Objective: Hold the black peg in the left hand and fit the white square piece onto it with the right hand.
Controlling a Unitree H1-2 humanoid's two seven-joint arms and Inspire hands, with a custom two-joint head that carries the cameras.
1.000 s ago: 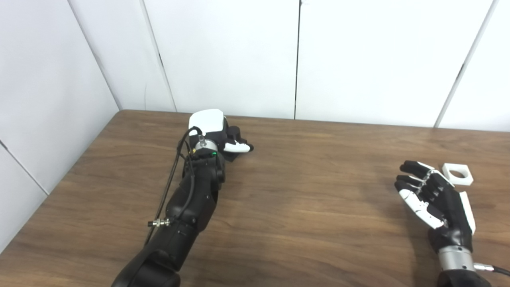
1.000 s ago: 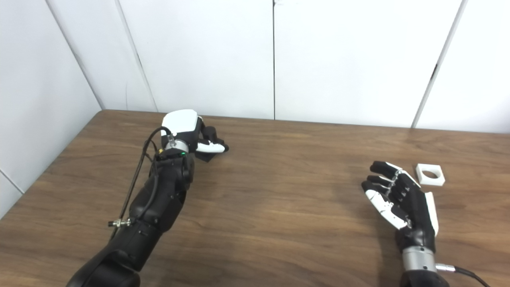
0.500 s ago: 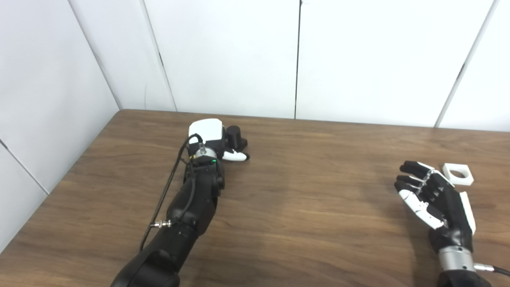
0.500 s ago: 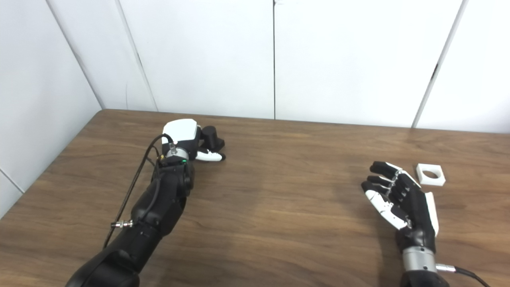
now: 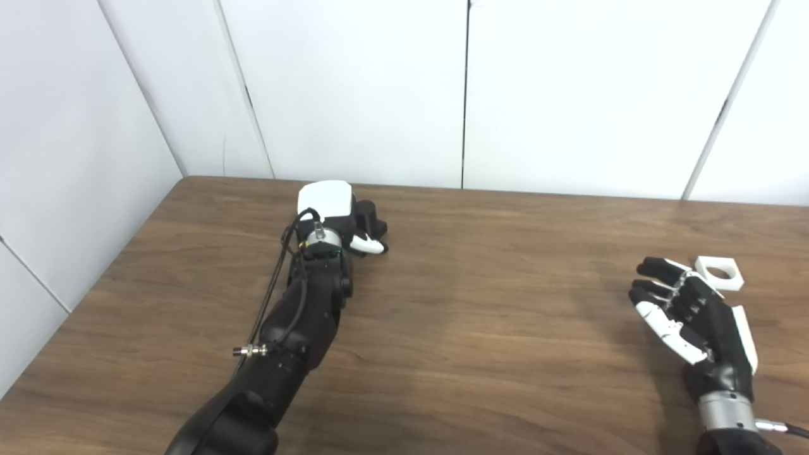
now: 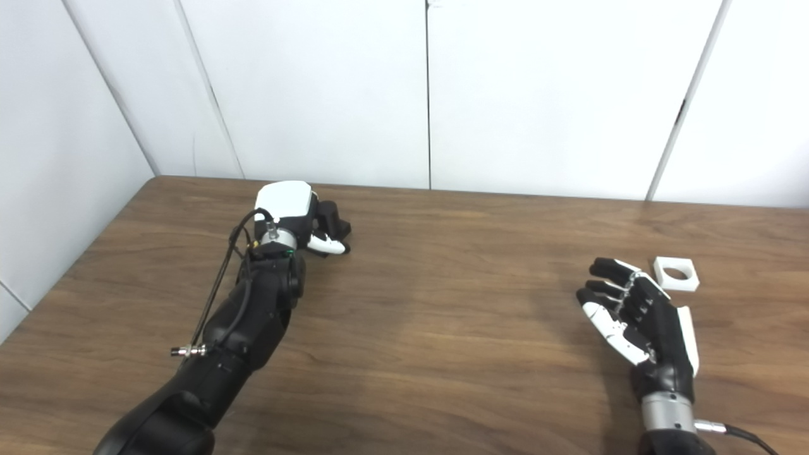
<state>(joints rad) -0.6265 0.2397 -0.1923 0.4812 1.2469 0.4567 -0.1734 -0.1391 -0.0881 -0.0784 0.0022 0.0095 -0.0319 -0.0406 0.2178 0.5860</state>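
My left hand (image 5: pixel 332 212) is at the far left of the wooden table (image 5: pixel 480 316), its fingers curled around the black peg (image 5: pixel 368 217). The peg's round post sticks out to the right between the fingers and the white-tipped thumb. The white square piece (image 5: pixel 717 273) with a round hole lies flat on the table at the right. My right hand (image 5: pixel 689 313) is open and empty, palm turned left, just in front and left of the piece, its fingertips close beside it. Both also show in the right eye view: the peg (image 6: pixel 328 218) and the piece (image 6: pixel 676 273).
White wall panels (image 5: pixel 354 88) stand along the table's back edge and left side. A cable (image 5: pixel 272 297) runs along my left forearm.
The peg's post, hidden under my left fingers a second ago, now shows beside them, and the hand has drawn slightly back. The camera has shifted a little. The right hand has not moved.
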